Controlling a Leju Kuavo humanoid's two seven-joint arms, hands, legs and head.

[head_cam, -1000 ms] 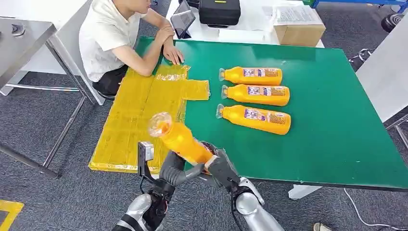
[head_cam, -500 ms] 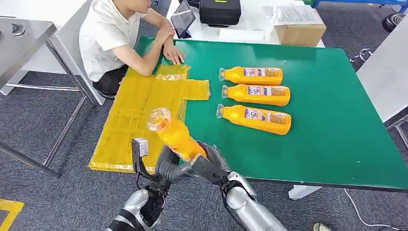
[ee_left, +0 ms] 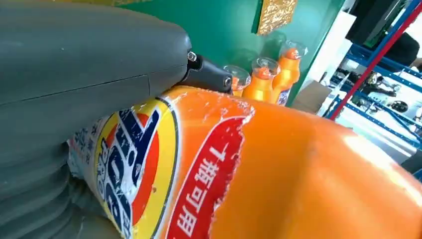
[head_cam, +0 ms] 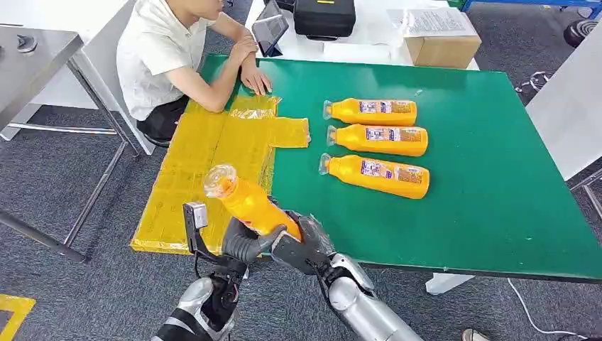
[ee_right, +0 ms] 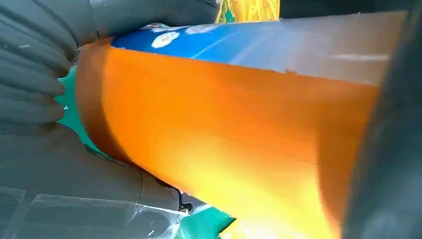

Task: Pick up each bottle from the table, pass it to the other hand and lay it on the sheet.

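At the near edge of the worktop (head_cam: 490,234), both hands meet on 1 held bottle (head_cam: 250,204). The left hand (head_cam: 241,245) wraps its fingers around the lower body of this bottle; in the left wrist view the grey thumb lies across the label and the bottle fills the palm. The right hand (head_cam: 298,245) is closed against the base end of the same bottle, and the right wrist view shows the orange body pressed between its ribbed cover and a dark finger. The held bottle is tilted, clear cap end up and toward the robot's left, raised above the near part of the yellow sheet (head_cam: 206,163) and not touching it.

The yellow sheet lies flat over the left part of the green worktop and overhangs its left edge. No bottle lies on it.

Further out, right of the sheet, 3 bottles (head_cam: 376,139) lie on their sides in a row on the bare green surface, caps pointing toward the sheet, close together and parallel.

At the far left corner a person (head_cam: 167,60) in a white shirt sits with forearms on the worktop, 1 hand resting at the far edge of the sheet. Beyond the worktop stand a tablet (head_cam: 270,32), a black case (head_cam: 324,17) and a cardboard box (head_cam: 440,42).
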